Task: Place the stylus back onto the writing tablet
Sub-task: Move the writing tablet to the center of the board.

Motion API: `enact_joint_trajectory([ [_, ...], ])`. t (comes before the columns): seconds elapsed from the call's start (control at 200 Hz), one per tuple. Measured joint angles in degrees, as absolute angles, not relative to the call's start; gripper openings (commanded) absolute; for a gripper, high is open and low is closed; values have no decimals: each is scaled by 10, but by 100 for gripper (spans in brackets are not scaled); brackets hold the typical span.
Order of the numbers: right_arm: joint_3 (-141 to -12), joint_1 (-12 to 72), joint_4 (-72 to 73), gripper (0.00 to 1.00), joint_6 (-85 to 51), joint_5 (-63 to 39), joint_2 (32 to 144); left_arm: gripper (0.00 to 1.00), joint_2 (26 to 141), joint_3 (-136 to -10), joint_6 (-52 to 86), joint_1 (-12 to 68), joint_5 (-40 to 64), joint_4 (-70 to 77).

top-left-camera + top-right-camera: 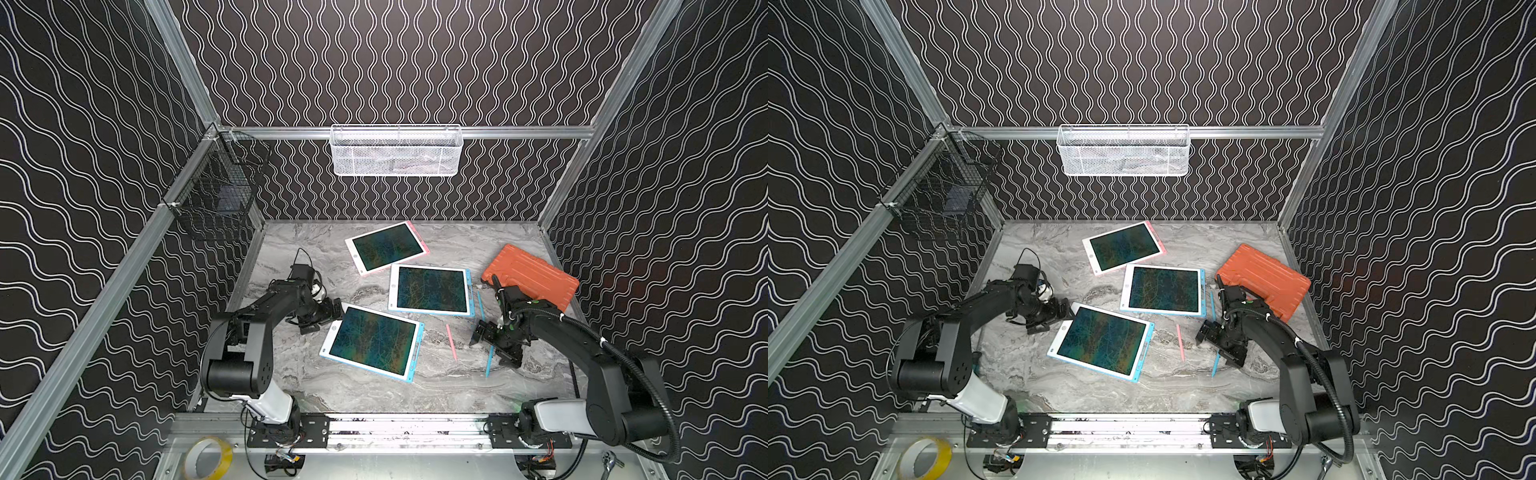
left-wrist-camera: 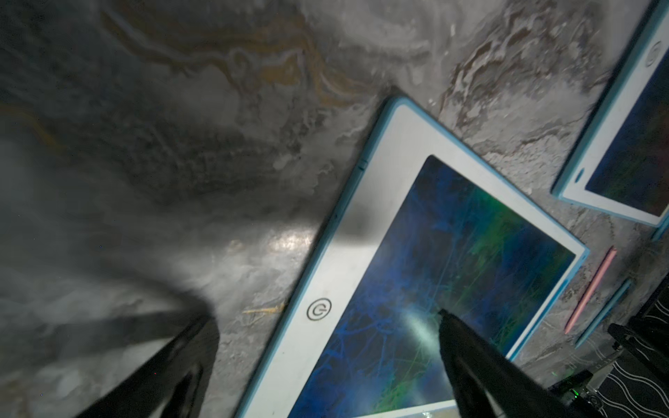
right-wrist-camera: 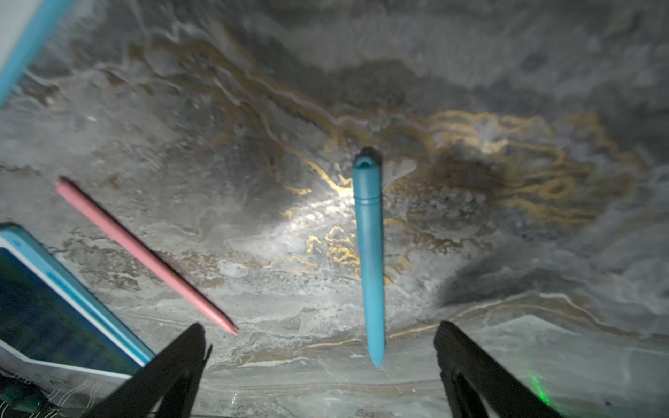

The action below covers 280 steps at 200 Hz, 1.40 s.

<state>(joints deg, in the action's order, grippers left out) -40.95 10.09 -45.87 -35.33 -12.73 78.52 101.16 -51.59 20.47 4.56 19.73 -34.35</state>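
Observation:
Three writing tablets lie on the marble table: a pink-framed one [image 1: 386,247] at the back, a blue-framed one [image 1: 432,289] in the middle, and a blue-framed one [image 1: 374,343] nearest the front. Right of them lie a pink stylus [image 1: 451,341], a blue stylus [image 1: 489,361] and another blue stylus [image 1: 481,305]. My right gripper [image 1: 492,347] hangs open just above the front blue stylus [image 3: 369,253], whose tip points between its fingers. The pink stylus [image 3: 144,253] lies beside it. My left gripper [image 2: 325,318] is open and empty over the front tablet's [image 2: 452,253] left edge.
An orange case [image 1: 530,276] lies at the right edge behind my right arm. A white mesh basket [image 1: 395,151] hangs on the back wall and a black wire basket [image 1: 216,195] on the left wall. A tape roll [image 1: 208,457] sits in front of the rail.

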Motion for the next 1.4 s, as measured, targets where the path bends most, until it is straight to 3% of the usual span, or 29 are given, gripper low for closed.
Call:
enact_joint_trajectory([
  [0.621,-397,103,-453,79,-356,-95,808,99,973,-438,254,134,233,-217],
  [0.951,-401,120,-454,63,-355,-50,808,95,903,-384,300,152,229,-234],
  [1.176,-414,128,-425,61,-355,-10,819,94,856,-345,350,183,226,-241],
  [1.401,-427,145,-414,50,-354,10,831,94,818,-336,375,191,212,-288],
])
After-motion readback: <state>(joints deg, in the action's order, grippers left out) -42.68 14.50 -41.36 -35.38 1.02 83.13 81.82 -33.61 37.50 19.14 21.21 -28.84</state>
